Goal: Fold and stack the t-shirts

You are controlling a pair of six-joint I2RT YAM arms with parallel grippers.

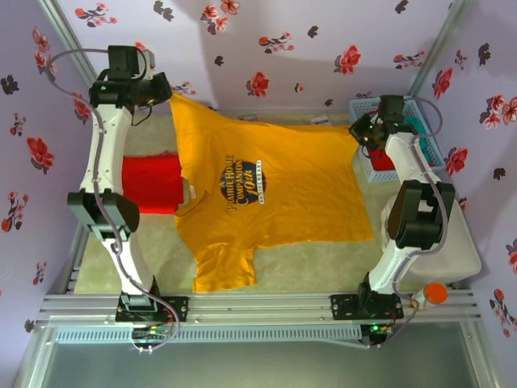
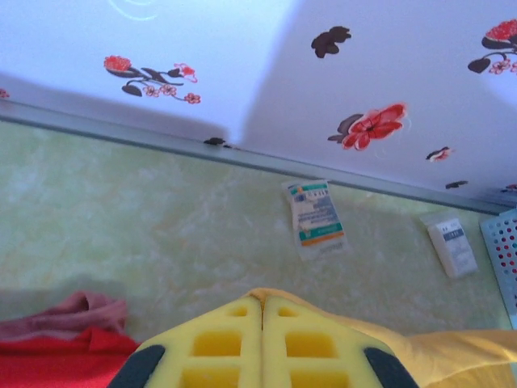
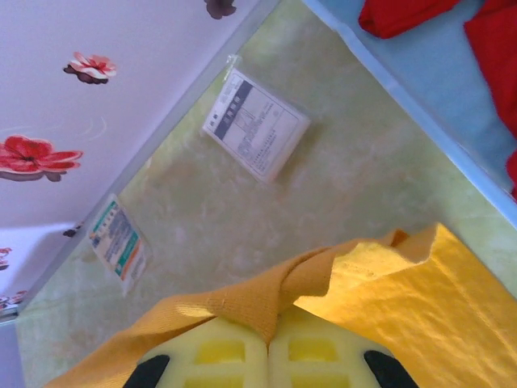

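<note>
The left fingers and right fingers are each pressed shut on a far corner of the mustard-yellow cloth t-shirt with dark chest print, stretched between them over the desk.

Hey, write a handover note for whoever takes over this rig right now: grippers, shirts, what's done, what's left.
Left gripper: jaws shut on the yellow t-shirt at its far-left corner.
Right gripper: jaws shut on its far-right corner.
The yellow t-shirt lies spread out, print up, unfolded.
Done: one folded red t-shirt lies to its left.
Left: fold and stack the yellow one, then the red shirt and teal shirt in the blue basket.
</note>
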